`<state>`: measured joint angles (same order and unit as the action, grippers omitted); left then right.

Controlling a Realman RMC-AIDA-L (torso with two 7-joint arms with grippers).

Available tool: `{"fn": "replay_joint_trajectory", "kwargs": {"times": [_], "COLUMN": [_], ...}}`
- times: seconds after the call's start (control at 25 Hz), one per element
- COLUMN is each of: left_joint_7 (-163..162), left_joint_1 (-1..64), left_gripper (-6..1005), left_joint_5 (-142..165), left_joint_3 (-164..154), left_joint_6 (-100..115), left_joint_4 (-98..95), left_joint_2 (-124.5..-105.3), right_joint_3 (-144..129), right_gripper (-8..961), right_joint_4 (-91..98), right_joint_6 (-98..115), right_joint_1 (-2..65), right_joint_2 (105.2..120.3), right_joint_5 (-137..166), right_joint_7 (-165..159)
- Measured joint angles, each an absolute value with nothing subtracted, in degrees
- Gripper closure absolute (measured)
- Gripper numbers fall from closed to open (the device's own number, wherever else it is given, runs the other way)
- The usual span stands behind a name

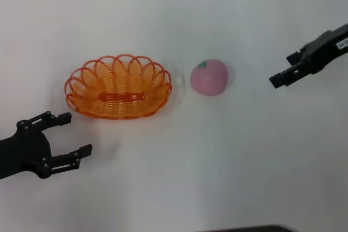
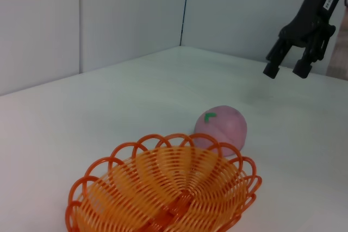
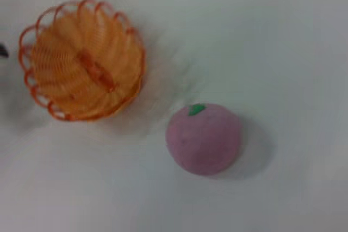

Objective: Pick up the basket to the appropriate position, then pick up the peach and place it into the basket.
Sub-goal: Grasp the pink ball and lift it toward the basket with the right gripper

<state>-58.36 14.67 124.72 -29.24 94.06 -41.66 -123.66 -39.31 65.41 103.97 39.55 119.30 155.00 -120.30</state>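
The orange wire basket stands empty on the white table, left of centre. The pink peach, green spot up, lies on the table just right of the basket, apart from it. My left gripper is open and empty, low over the table in front of and to the left of the basket. My right gripper is open and empty, raised to the right of the peach. The left wrist view shows the basket, the peach and the right gripper. The right wrist view shows the basket and the peach.
The white table bears nothing else in view. Pale walls stand behind it in the left wrist view. A dark edge shows at the bottom of the head view.
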Motion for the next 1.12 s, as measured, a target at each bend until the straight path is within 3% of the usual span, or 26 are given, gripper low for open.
{"fn": "replay_joint_trajectory", "kwargs": {"times": [0.64,1.12], "left_joint_7": [-59.1,-59.1], "left_joint_1": [14.7,14.7], "left_gripper": [135,135], "left_joint_5": [124.7,124.9], "left_joint_3": [-29.3,-29.4], "left_joint_6": [93.9,93.5], "left_joint_4": [-41.7,-41.5], "left_joint_2": [-123.66,-123.66], "right_joint_3": [-58.9,-66.7], "right_gripper": [28,29], "right_joint_4": [66.6,62.8], "right_joint_6": [97.5,90.5], "right_joint_1": [42.9,43.6], "right_joint_2": [120.87,120.79], "right_joint_5": [155.2,150.5], "right_joint_7": [-116.2,-120.1]}}
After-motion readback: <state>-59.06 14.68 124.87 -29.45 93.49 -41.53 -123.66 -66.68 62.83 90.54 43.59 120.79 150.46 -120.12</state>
